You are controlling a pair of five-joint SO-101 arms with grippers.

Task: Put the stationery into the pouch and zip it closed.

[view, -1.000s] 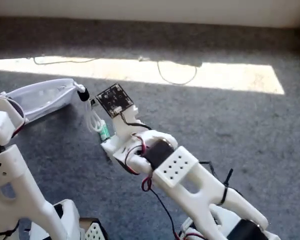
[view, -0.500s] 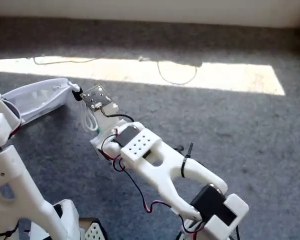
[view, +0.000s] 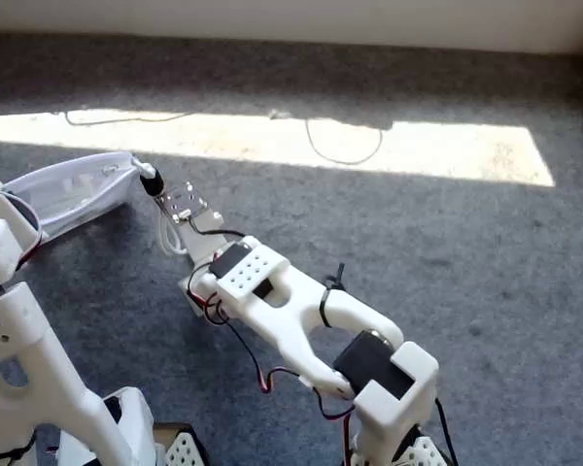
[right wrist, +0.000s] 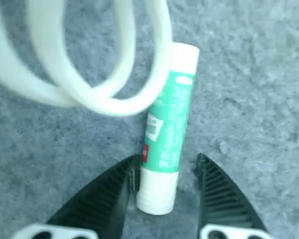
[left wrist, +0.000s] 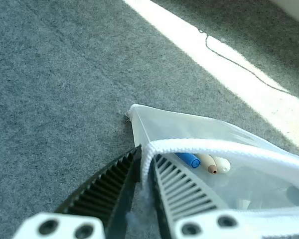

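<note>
Right hand [right wrist: 165, 164] is part open straddling the glue stick [right wrist: 167, 134] on the surface, cord loop [right wrist: 114, 102] crossing it: drop lower, close clear of the cord; left hand [left wrist: 144, 164] pinches the pouch [left wrist: 189, 134] rim, far left.

R arm [view: 272, 291] lies just beside pouch [view: 68, 189], gray carpet [view: 447, 262].

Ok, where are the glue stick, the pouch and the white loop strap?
glue stick [right wrist: 165, 132], right wrist view, on the green label mid-body.
pouch [left wrist: 162, 124], left wrist view, on the clear wall near its corner.
white loop strap [right wrist: 163, 50], right wrist view, on the loop's curved side.
</note>
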